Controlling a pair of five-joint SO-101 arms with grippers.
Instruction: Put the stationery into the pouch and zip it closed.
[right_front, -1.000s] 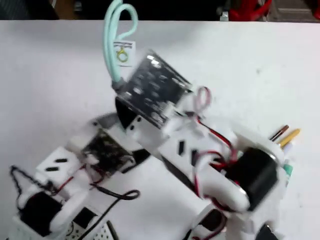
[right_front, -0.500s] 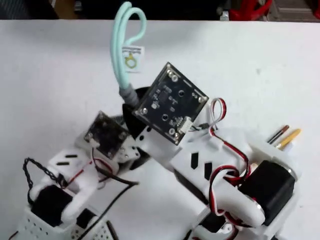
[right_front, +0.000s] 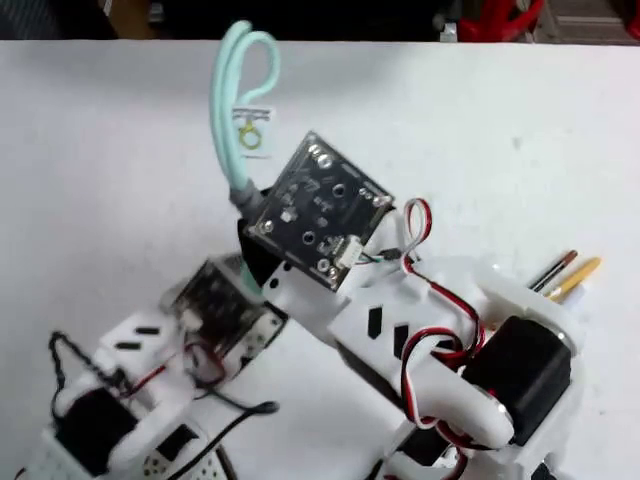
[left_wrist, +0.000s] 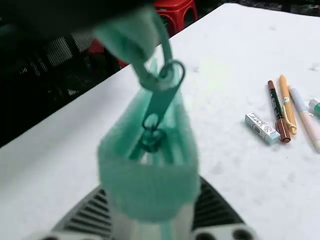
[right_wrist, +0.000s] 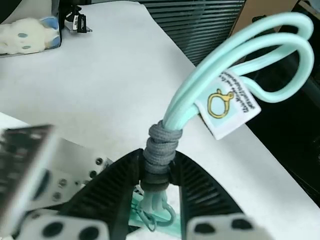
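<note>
White tabletop (right_front: 90, 130) — faint marks on the surface. A red stool (left_wrist: 172, 11) stands off its edge, dark room behind. A white plush toy (right_wrist: 25, 35) with blue patches lies on the tabletop near a far corner, a small dark item (right_wrist: 77, 22) just beside it. Slatted panel (right_wrist: 200, 25) beyond — brown board (right_wrist: 265, 10) next to it.

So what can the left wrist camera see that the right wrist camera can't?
Only the left wrist view: the pens and a small box lying on the table. Only the right wrist view: the tag on the cord loop, and a plush toy far off. Both: the green pouch and the white table.
</note>
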